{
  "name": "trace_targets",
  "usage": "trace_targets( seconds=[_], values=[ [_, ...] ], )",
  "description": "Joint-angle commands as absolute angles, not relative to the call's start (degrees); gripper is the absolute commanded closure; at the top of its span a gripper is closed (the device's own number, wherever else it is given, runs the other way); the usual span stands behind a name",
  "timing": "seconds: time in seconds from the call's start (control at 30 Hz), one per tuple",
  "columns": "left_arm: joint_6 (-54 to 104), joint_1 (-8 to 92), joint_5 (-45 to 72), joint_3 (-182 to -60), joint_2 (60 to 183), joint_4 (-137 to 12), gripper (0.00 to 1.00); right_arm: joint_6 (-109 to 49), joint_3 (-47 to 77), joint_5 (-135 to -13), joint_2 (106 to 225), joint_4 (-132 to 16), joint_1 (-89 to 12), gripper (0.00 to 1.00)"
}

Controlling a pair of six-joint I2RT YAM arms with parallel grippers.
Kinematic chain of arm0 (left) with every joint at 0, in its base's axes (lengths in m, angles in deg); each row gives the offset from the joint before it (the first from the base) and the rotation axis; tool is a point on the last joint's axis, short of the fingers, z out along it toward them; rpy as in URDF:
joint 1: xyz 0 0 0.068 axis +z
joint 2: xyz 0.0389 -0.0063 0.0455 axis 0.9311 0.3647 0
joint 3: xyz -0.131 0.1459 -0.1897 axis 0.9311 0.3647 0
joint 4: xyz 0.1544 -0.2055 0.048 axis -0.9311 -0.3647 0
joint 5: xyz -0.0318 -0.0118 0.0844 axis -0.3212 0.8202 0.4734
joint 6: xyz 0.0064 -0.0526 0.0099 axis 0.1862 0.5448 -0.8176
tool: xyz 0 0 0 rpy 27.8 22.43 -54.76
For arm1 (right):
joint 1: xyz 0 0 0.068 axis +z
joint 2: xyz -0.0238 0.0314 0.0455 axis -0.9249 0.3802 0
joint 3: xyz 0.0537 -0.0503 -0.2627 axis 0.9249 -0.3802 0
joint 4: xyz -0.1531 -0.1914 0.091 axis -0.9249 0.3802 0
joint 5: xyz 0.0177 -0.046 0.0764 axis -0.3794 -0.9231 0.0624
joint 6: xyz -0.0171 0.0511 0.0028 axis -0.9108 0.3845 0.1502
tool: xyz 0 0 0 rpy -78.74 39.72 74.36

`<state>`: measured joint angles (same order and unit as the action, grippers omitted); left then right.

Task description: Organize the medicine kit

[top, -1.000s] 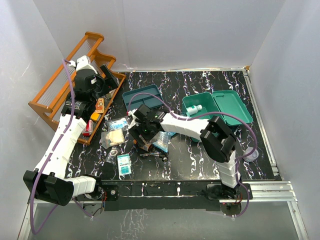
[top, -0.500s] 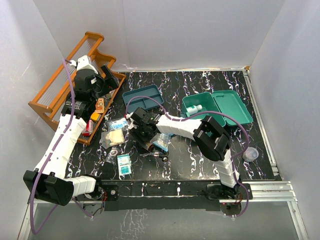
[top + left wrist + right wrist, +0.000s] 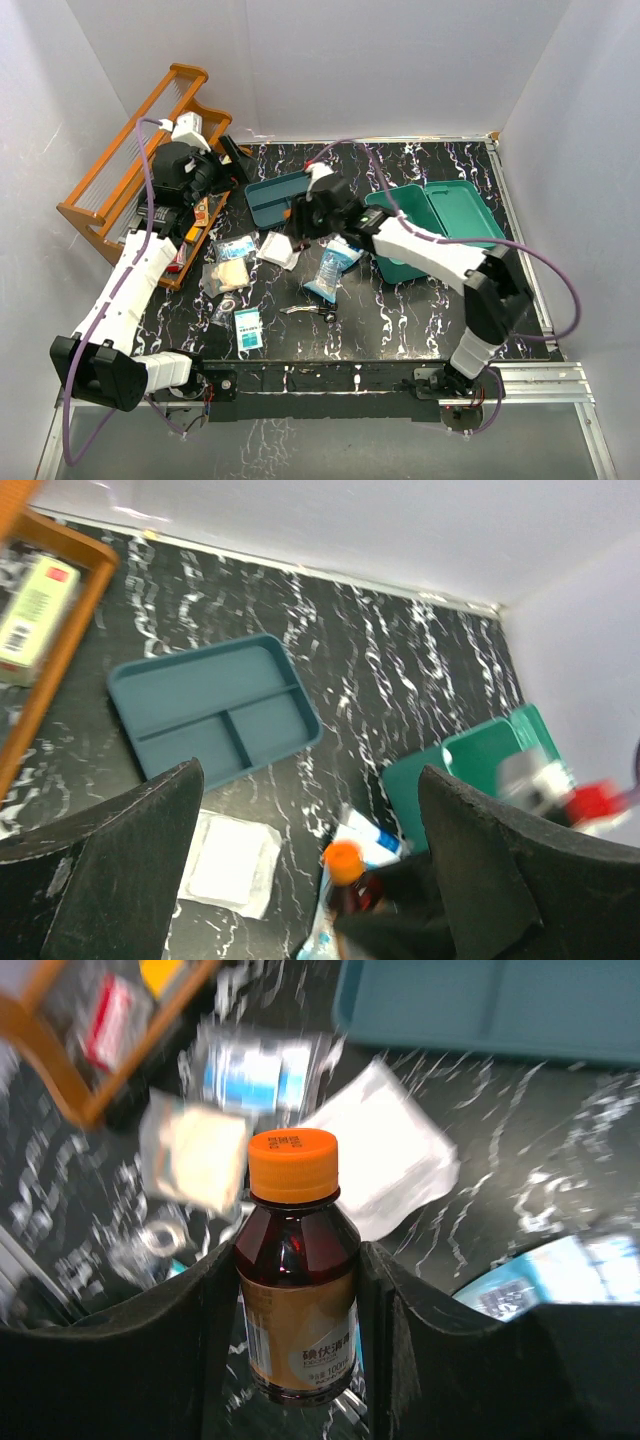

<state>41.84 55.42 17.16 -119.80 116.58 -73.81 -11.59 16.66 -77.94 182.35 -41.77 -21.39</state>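
The right gripper (image 3: 297,1260) has its jaws clamped on an orange-capped bottle (image 3: 295,1300), left of the medicine kit (image 3: 462,205). The left gripper (image 3: 310,775) has its jaws open and empty. The next move is probably to carry the bottle into the kit.

The brown bottle (image 3: 297,1300) bears a label reading "100ml" under Chinese characters

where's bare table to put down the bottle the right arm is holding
Bare tabletop lies in front of the medicine kit toward the near edge, right of the scissors, and along the back wall behind the divided tray. Between the rack and the kit it is crowded with packets. The right pincer is shut on the bottle.
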Motion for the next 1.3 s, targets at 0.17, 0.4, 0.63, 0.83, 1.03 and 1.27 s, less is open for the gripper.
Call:
trace_targets(
  seconds=[0.17, 0.4, 0.63, 0.83, 1.03, 1.27],
  values=[
    [43.57, 53.83, -5.64, -110.71, 116.42, -59.27, 0.13, 8.28, 10.10, -90.09, 167.91, -53.45, -29.59, 0.57],
    [45.00, 48.99, -14.93, -108.03, 121.95, -53.82, 0.15, 18.19, 10.60, -92.87, 164.74, -50.33, -31.67, 0.57],
    [52.56, 45.07, -19.94, -108.60, 129.22, -44.96, 0.19, 22.73, 10.97, -88.57, 165.14, -50.69, -32.28, 0.57],
    [55.32, 44.26, -18.50, -108.62, 131.01, -40.16, 0.22, 23.73, 10.96, -86.33, 165.67, -51.63, -32.52, 0.56],
    [53.42, 43.13, -15.62, -108.64, 131.79, -40.83, 0.34, 23.91, 11.08, -83.75, 166.74, -52.98, -32.59, 0.54],
    [48.24, 42.68, -15.79, -108.33, 131.39, -42.48, 0.57, 23.38, 10.36, -82.92, 166.28, -53.65, -32.68, 0.42]
  ],
)
